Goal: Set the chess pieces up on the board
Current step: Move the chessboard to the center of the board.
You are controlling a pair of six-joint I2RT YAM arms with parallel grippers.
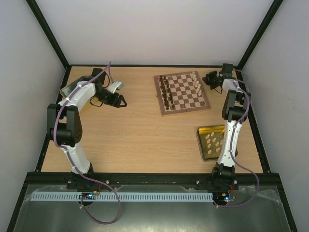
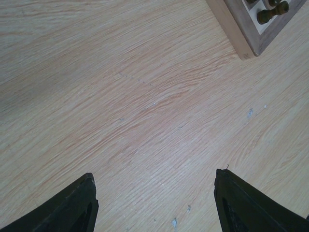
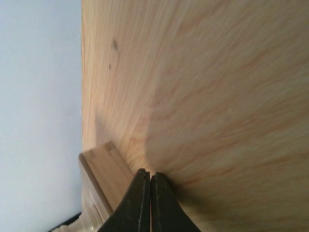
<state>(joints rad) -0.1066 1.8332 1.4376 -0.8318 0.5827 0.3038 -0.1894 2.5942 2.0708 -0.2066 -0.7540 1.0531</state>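
Note:
The chessboard (image 1: 182, 92) lies at the back middle of the table, with dark brown pieces (image 1: 166, 94) in rows along its left side and a few cream pieces (image 1: 197, 84) along its right side. More cream pieces (image 1: 213, 141) lie in the yellow-sided tray (image 1: 200, 145). My left gripper (image 1: 120, 101) is open and empty over bare table left of the board; in the left wrist view the board's corner (image 2: 244, 38) shows with a dark piece (image 2: 270, 12). My right gripper (image 1: 207, 79) is shut with nothing between its fingers, just right of the board's far right corner (image 3: 104, 166).
A silver tin (image 1: 72, 87) sits at the back left, partly hidden by the left arm. The yellow-sided tray is beside the right arm near the front right. Black frame rails run along the table's edges and the enclosure walls stand close on both sides.

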